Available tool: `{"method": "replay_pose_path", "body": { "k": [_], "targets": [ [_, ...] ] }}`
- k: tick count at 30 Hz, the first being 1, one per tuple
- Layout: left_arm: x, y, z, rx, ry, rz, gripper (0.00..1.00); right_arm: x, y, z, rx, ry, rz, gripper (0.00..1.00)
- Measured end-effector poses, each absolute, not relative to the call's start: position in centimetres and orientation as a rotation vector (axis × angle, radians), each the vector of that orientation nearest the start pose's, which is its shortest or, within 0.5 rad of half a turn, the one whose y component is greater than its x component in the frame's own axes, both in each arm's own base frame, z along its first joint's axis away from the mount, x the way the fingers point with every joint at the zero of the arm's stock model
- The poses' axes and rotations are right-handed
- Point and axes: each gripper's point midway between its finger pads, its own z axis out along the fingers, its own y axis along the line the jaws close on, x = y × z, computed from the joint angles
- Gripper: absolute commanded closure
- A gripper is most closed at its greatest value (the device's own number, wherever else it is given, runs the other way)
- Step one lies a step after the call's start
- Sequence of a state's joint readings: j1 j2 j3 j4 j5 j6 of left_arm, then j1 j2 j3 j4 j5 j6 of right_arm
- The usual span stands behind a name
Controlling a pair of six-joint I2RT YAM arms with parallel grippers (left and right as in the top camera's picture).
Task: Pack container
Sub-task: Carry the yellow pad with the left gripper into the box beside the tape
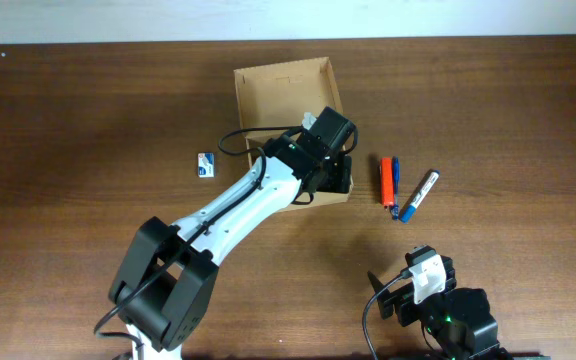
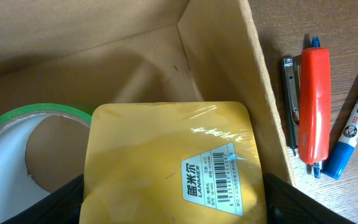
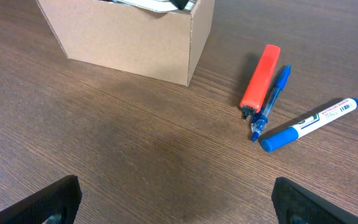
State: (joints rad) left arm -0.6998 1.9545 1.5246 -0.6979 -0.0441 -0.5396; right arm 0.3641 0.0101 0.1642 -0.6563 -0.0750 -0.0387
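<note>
The tan cardboard container (image 1: 278,85) stands open at the table's middle back; it also shows in the left wrist view (image 2: 229,56) and the right wrist view (image 3: 129,34). My left gripper (image 1: 330,168) reaches into it and is shut on a yellow square pad (image 2: 173,162) with a barcode label. A green tape roll (image 2: 17,155) lies inside the container, left of the pad. My right gripper (image 3: 176,205) is open and empty above bare table near the front edge.
An orange tool (image 1: 387,180), a blue pen (image 1: 395,185) and a blue-capped white marker (image 1: 418,195) lie on the table right of the container. A small blue-white item (image 1: 206,165) lies left of the container.
</note>
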Motion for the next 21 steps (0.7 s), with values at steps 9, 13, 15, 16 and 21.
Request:
{"method": "replay_pose_path", "body": {
  "k": [9, 13, 15, 16, 21],
  "targets": [
    [37.0, -30.2, 9.0, 0.205, 2.713, -0.324, 0.64, 18.6, 8.5, 9.5, -0.462, 2.031, 0.277, 0.01],
    [37.3, -30.4, 8.8, 0.203, 2.702, -0.333, 0.7, 18.6, 8.5, 9.5, -0.462, 2.031, 0.276, 0.01],
    [37.3, -30.4, 8.8, 0.203, 2.702, -0.333, 0.71, 18.6, 8.5, 9.5, -0.462, 2.031, 0.277, 0.01],
    [37.3, -30.4, 8.9, 0.203, 2.704, -0.33, 0.71, 18.6, 8.5, 9.5, -0.462, 2.031, 0.277, 0.01],
    [37.9, -29.8, 10.4, 0.186, 2.699, -0.256, 0.75, 18.6, 8.5, 9.5, -0.462, 2.031, 0.277, 0.01]
  ]
}}
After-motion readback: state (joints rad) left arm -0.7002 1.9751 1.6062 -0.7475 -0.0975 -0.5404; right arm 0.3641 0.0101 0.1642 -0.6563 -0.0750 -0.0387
